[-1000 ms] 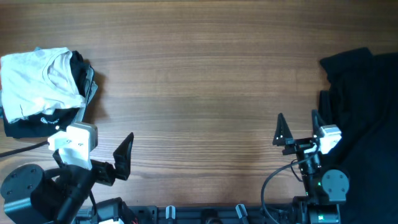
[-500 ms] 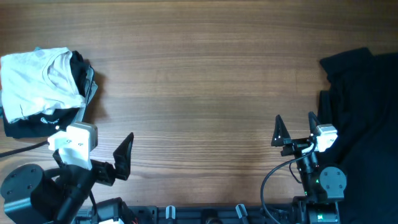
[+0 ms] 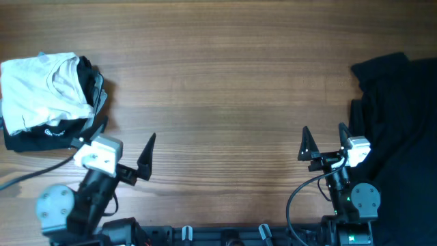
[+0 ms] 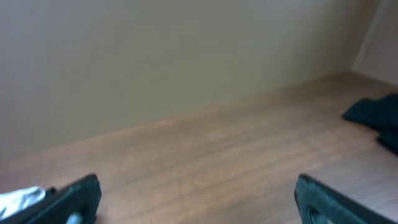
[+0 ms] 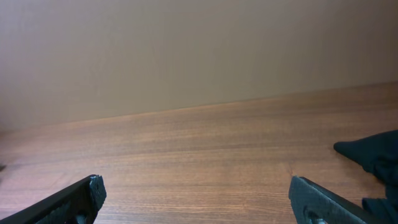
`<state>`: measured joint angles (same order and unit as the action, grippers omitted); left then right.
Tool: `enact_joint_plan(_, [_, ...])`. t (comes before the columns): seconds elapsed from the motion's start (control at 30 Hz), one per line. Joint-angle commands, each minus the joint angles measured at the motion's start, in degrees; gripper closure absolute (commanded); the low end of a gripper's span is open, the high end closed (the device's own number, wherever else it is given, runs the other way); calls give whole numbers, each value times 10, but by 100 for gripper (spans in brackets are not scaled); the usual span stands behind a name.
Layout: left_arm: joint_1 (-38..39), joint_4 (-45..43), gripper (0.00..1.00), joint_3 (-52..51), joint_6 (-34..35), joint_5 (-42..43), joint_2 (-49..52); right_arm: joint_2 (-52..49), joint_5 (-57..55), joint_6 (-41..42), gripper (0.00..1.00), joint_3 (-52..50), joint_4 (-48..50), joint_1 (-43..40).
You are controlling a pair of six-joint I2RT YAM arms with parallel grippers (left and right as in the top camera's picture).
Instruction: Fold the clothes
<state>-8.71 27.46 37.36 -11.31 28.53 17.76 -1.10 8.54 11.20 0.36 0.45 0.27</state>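
A folded off-white T-shirt [image 3: 41,92] lies at the far left on top of a black garment with a small white logo [image 3: 31,139]. A heap of unfolded black garments [image 3: 399,130] covers the right edge of the table. My left gripper [image 3: 121,142] is open and empty, just right of the folded stack and near the front edge. In the left wrist view, a bit of the folded T-shirt shows on the table beyond its left finger. My right gripper [image 3: 326,140] is open and empty, just left of the black heap. It also shows in the right wrist view [image 5: 198,202], with the black heap [image 5: 376,158] at the right.
The wooden table [image 3: 218,82] stretches between the stack and the black heap. The arm bases and cables sit along the front edge. A plain wall stands behind the table in both wrist views.
My left arm has shifted right and turned, so its open fingers now point further toward the table's middle. My right arm has barely moved.
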Motion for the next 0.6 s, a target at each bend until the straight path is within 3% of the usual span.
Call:
enact_joint_plan(0.0, [3, -112, 0, -121, 46, 3, -75, 1, -3, -6, 0, -1, 2, -2])
enact_joint_plan(0.13, [3, -254, 0, -269, 93, -15, -175, 1, -3, -6, 0, -1, 2, -2])
enact_joint_plan(0.3, [3, -362, 0, -356, 92, -64, -176, 1, -3, -6, 0, -1, 2, -2])
enact_joint_plan(0.57, [3, -248, 0, -370, 92, -76, -175, 1, -3, -6, 0, -1, 2, -2])
